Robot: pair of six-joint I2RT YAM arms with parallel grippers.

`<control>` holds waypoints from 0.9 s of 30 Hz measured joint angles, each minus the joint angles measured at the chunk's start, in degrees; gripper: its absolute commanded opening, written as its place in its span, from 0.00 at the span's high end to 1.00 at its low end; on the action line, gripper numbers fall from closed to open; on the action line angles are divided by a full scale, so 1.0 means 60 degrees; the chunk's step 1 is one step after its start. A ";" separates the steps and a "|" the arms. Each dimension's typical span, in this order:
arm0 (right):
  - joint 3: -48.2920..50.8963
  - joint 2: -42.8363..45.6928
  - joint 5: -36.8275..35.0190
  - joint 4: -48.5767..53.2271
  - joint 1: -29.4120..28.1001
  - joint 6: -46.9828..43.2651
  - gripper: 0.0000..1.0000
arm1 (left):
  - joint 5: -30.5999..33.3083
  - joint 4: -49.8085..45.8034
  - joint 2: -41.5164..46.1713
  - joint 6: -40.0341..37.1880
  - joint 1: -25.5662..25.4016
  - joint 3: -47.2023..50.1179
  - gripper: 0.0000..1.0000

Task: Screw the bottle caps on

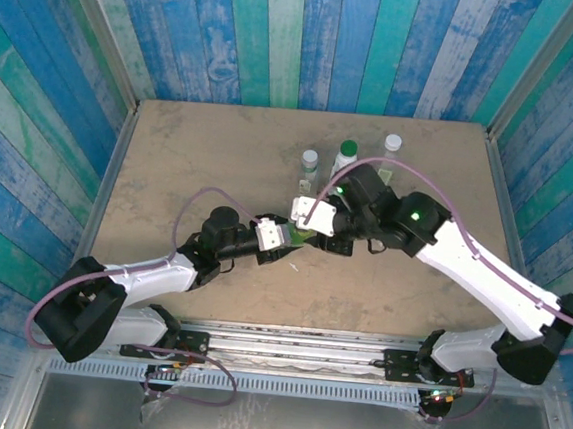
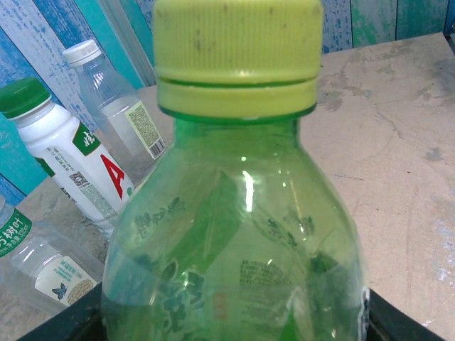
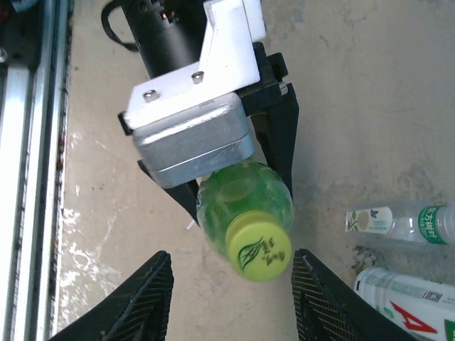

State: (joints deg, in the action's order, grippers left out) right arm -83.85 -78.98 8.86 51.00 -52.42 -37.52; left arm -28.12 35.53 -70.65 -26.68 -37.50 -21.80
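My left gripper [image 1: 280, 238] is shut on the body of the translucent green bottle [image 2: 234, 234], holding it off the table. The yellow-green cap [image 2: 236, 53] sits on its neck. In the right wrist view the same cap [image 3: 259, 246] points at the camera. My right gripper [image 3: 234, 302] stands open, one mesh-padded finger on each side of the cap and neither touching it. Three more bottles stand at the back: a short clear one [image 1: 309, 166] with a white cap, a white one [image 1: 345, 159] with a dark green cap, and a tall clear one [image 1: 392, 148] with a white cap.
The tan table [image 1: 190, 166] is walled by blue-green planks. The three standing bottles are close behind the grippers, with the white bottle [image 2: 71, 163] and the tall clear bottle [image 2: 117, 99] to the left in the left wrist view. A metal rail [image 3: 28, 177] runs along the near edge.
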 measured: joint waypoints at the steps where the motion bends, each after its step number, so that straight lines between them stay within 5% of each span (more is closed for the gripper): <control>1: -0.0240 -0.0295 -0.0047 0.0102 0.0000 -0.0164 0.54 | 0.0000 0.0004 0.0000 -0.0018 0.0000 0.0000 0.41; 10: -0.0670 -0.1362 -0.0262 0.0656 0.0109 -0.0590 0.79 | -0.0004 -0.0168 0.0000 -0.0098 -0.0015 0.0000 0.41; 15: -0.0692 -0.1351 -0.0240 0.0699 0.0138 -0.0576 0.77 | -0.0007 -0.0142 0.0000 -0.0098 -0.0018 0.0000 0.41; 18: -0.0703 -0.1351 -0.0215 0.0721 0.0200 -0.0503 0.63 | -0.0007 -0.0124 0.0000 -0.0091 -0.0018 0.0000 0.41; 27: -0.0561 -0.1198 -0.0080 0.0929 0.0441 -0.0372 0.69 | 0.0040 -0.0124 0.0004 -0.0091 -0.0011 0.0000 0.41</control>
State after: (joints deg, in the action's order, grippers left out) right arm -87.22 -86.17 8.38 56.58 -49.78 -39.75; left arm -27.88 34.79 -70.63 -27.22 -37.56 -21.80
